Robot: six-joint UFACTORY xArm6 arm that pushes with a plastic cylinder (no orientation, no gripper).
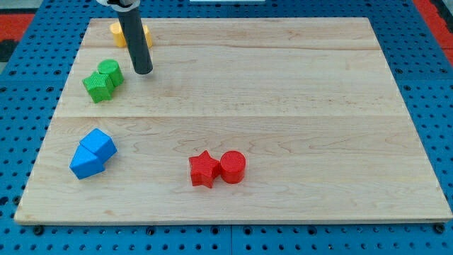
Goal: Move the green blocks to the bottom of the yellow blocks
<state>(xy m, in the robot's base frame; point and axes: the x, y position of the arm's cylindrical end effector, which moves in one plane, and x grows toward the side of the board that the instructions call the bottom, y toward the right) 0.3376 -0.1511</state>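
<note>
while the dark rod is coming down from the view's top left, my tip [143, 71] is sitting on the pale wooden board [283, 106], just beside the green blocks at roughly their two o'clock. there being no gripper on this arm, there is nothing open or closed to report: the rod is holding nothing and is only able to shove.

the task's things are lying close together. the green round cylinder block [110, 71] and the green star-shaped block [98, 86] are touching each other near the board's left edge. the yellow blocks [119, 32] are sitting at about twelve o'clock from them, near the board's top left corner, and the rod is partly hiding them, so i am not making out their shapes or count.

judging by the layout, the greens are already lying below the yellows, so the job is looking close to done, with perhaps only a nudge left. the tip's spot is to the right of the greens.

well apart, the two blue angular blocks [92, 152] are touching at seven o'clock on the board, and the red star block [204, 169] and red cylinder block [232, 167] are touching near six o'clock.
</note>
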